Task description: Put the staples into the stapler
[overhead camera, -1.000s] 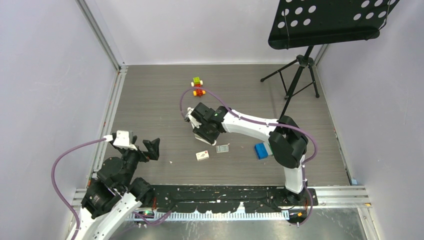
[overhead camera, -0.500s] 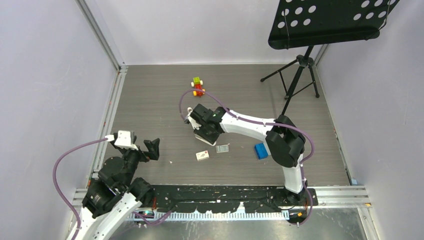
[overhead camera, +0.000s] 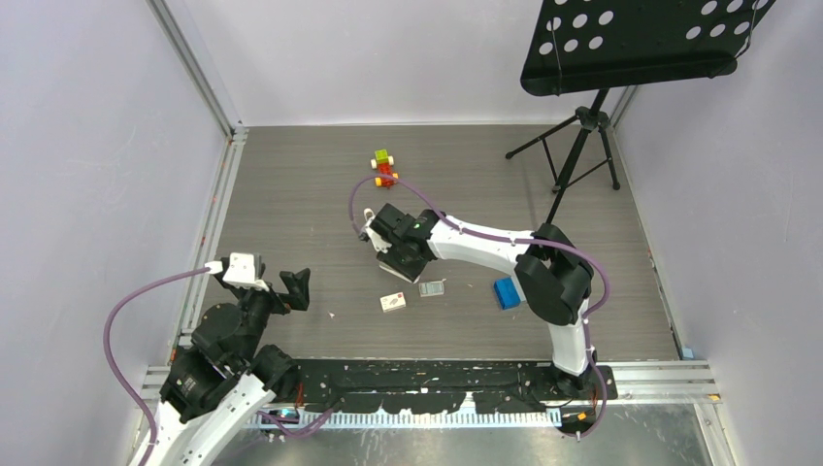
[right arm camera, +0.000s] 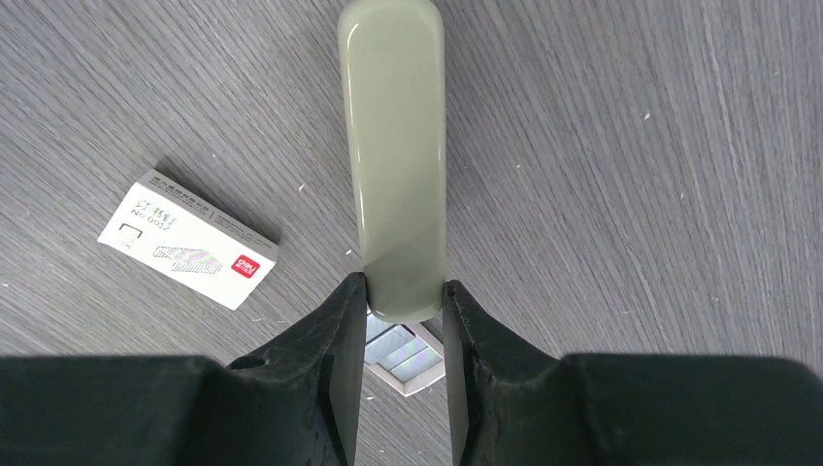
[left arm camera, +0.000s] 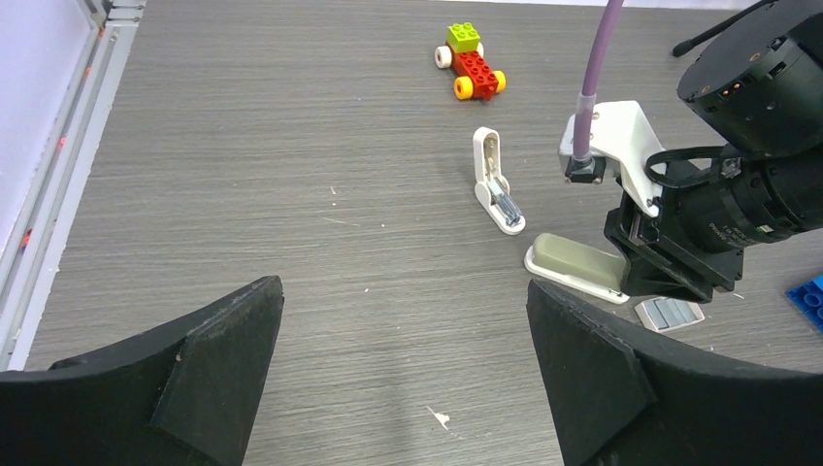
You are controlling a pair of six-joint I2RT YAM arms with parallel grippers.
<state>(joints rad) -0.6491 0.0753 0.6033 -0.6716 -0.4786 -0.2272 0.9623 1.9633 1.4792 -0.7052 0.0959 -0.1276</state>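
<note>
The stapler [right arm camera: 393, 155], a slim bar with a grey-beige top and white base, lies flat on the floor. My right gripper [right arm camera: 405, 291] is shut on its near end, one finger on each side. The stapler also shows in the left wrist view [left arm camera: 573, 264] and, mostly hidden under the gripper, in the top view [overhead camera: 390, 260]. The silvery staples [right arm camera: 410, 354] lie in a small white tray just in front of the stapler's gripped end. Their white carton [right arm camera: 189, 238] with a red mark lies to the left. My left gripper [left arm camera: 403, 369] is open and empty, far from both.
A stubby white part [left arm camera: 495, 180] with a metal piece lies beyond the stapler. A toy brick car [left arm camera: 469, 63] stands further back. A blue box [overhead camera: 506, 291] lies right of the staples. A music stand [overhead camera: 582, 136] stands at the back right.
The right arm has shifted slightly left, its gripper staying closed on the stapler. The left arm has not moved.
</note>
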